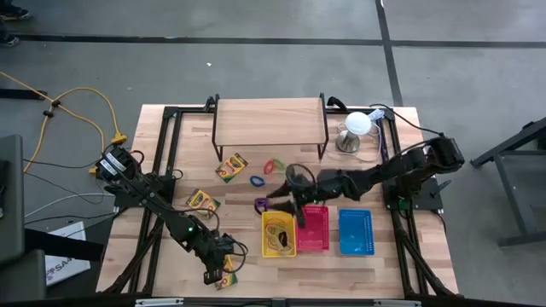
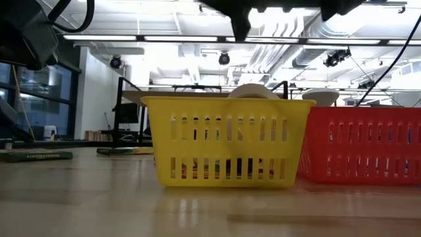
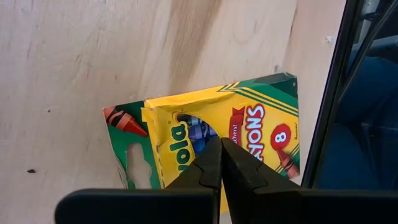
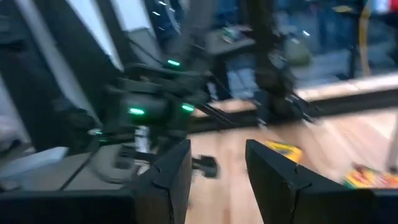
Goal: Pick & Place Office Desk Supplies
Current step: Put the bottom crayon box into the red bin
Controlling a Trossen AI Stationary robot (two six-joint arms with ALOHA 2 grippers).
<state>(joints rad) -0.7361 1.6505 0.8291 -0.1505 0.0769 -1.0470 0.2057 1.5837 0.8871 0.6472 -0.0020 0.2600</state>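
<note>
The right hand (image 1: 286,203) hangs over the middle of the desk (image 1: 183,132), just by the yellow basket (image 1: 278,234). Its two fingers stand apart with nothing between them that I can see. I think it is about to go for one of the small things nearby, so it should come straight down, put one finger on each side, and squeeze gently.

The left hand (image 1: 215,275) is down at the front edge of the desk. Its fingers (image 3: 205,171) are pressed tight together, right over a crayon box (image 3: 205,134) that lies flat on the wood. It is not holding the box (the tips are shut with nothing in them).

Two more crayon boxes lie flat on the desk, one (image 1: 231,166) near the wooden shelf (image 1: 270,121) and one (image 1: 202,201) more to the left side. Small rings (image 1: 265,171) in red, green and blue sit between the shelf and the baskets. Something purple (image 1: 261,205) lies just beside the right hand.

The boxes are thin cardboard, smooth and shiny, and easy to crush. The rings look thin and bendy, hard to pinch.

The yellow, red (image 1: 312,228) and blue (image 1: 356,232) baskets are plastic with slots in their sides. They stand in a row. The desk is pale wood with a grain.
</note>
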